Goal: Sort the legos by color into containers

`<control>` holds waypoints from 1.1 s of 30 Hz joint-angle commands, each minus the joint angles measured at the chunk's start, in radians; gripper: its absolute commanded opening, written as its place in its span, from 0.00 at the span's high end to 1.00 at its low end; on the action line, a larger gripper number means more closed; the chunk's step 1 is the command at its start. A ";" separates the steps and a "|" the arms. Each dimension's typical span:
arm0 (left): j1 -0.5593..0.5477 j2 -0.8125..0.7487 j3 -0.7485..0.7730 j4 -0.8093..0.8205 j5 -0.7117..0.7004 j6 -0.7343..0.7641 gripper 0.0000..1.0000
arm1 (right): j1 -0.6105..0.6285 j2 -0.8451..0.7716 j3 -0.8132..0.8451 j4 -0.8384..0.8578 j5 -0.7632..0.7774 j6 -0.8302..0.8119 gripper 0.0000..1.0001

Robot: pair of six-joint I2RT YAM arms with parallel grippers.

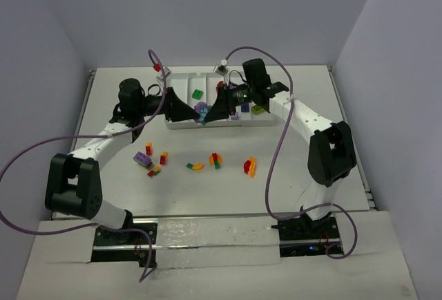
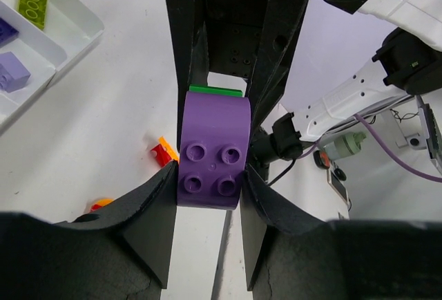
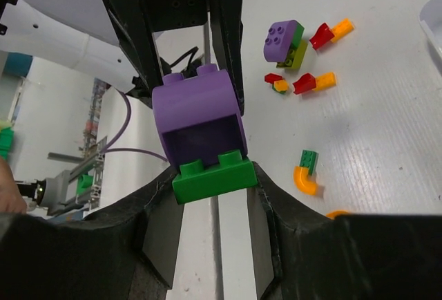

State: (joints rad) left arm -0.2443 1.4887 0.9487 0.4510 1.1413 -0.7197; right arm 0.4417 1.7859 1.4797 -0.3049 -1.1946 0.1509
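A purple curved lego (image 2: 212, 151) is joined to a dark green lego (image 3: 214, 177), and both are held in the air between my two grippers. My left gripper (image 2: 210, 175) is shut on the purple lego. My right gripper (image 3: 213, 175) is shut on the green lego, facing the left one. In the top view they meet (image 1: 202, 112) at the front wall of the white tray (image 1: 183, 86). The tray holds a lime lego (image 1: 197, 94), a purple one (image 1: 235, 115) and a green one (image 1: 257, 109).
Loose legos lie on the table in front of the tray: a purple and lime stack (image 1: 143, 160), red and orange pieces (image 1: 164, 157), green and orange ones (image 1: 194, 166) (image 1: 216, 160), and a red and orange pair (image 1: 249, 166). Purple cables loop off both arms.
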 commanded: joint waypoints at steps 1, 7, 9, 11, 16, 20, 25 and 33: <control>0.140 -0.033 0.070 -0.017 -0.029 0.037 1.00 | -0.053 -0.057 -0.032 -0.107 0.025 -0.101 1.00; 0.272 -0.034 0.142 -0.111 -0.065 0.107 1.00 | -0.084 -0.011 -0.012 -0.168 0.195 -0.172 1.00; 0.304 -0.034 0.157 -0.133 -0.086 0.136 1.00 | -0.081 0.007 -0.001 -0.163 0.239 -0.158 1.00; 0.316 -0.042 0.182 -0.258 -0.158 0.257 1.00 | -0.060 0.060 0.050 -0.134 0.398 -0.106 1.00; 0.317 -0.060 0.189 -0.419 -0.282 0.405 1.00 | 0.010 0.220 0.307 -0.182 0.683 -0.054 1.00; 0.316 -0.079 0.198 -0.508 -0.386 0.478 1.00 | 0.062 0.372 0.518 -0.242 0.795 -0.045 1.00; 0.316 -0.113 0.170 -0.555 -0.459 0.537 1.00 | 0.129 0.508 0.668 -0.257 0.952 -0.057 0.99; 0.316 -0.099 0.163 -0.546 -0.492 0.542 1.00 | 0.173 0.621 0.747 -0.279 1.070 -0.074 0.51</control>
State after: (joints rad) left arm 0.0719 1.4082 1.0966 -0.0894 0.6889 -0.2042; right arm 0.6043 2.3924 2.1827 -0.5703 -0.2291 0.0880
